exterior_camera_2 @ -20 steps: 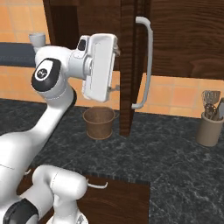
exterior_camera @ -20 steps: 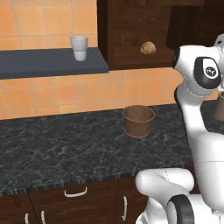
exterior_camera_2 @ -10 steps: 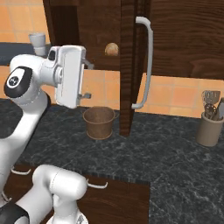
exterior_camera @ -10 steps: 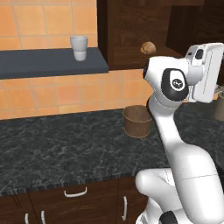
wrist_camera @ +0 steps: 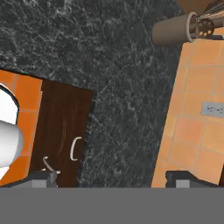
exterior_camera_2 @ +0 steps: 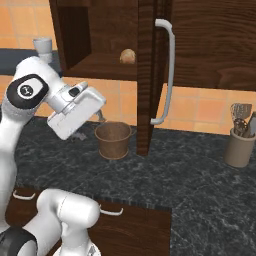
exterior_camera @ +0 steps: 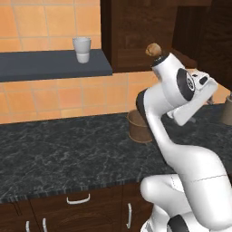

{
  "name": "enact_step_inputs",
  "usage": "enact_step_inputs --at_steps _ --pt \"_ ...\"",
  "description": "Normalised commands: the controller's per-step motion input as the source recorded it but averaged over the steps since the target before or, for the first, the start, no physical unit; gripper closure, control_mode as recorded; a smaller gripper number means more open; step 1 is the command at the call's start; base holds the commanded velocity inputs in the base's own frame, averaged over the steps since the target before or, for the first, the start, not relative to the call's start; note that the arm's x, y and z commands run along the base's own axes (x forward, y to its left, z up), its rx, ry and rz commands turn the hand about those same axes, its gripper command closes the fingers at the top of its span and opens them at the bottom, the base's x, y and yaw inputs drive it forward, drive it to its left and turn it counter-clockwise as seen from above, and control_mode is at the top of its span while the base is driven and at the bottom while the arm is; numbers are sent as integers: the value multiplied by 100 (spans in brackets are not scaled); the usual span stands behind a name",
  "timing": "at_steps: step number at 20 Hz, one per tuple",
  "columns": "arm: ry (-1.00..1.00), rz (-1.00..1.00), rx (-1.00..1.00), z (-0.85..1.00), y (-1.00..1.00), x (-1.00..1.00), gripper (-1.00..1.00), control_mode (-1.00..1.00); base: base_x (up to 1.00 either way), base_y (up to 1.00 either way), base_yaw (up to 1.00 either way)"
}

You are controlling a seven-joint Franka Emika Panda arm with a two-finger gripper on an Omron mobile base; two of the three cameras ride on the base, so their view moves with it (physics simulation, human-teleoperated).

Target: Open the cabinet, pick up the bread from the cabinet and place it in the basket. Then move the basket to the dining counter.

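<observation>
Gripper (wrist_camera: 109, 178) swung down and away from the cabinet (exterior_camera_2: 150, 75), fingers wide apart, empty. Door open; bread (exterior_camera_2: 127, 56) up behind it on the shelf, basket (exterior_camera_2: 113, 140) just beside. Reach for bread next, probably.

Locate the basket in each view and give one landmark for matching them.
Left base view: the basket sits right of centre on the black counter, partly behind the arm.
Right base view: basket left of centre, beside the open cabinet door's lower edge.
Hand view: not in it.
Shared landmark: the bread on the cabinet shelf above the basket.
</observation>
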Motion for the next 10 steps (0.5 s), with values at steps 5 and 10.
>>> enact_step_inputs --at_steps 5,10 --pt "-4 -1 70 -44 41 54 -100 -100 0 0 0" --pt "-25 -20 47 -1 8 43 -100 -100 0 0 0"
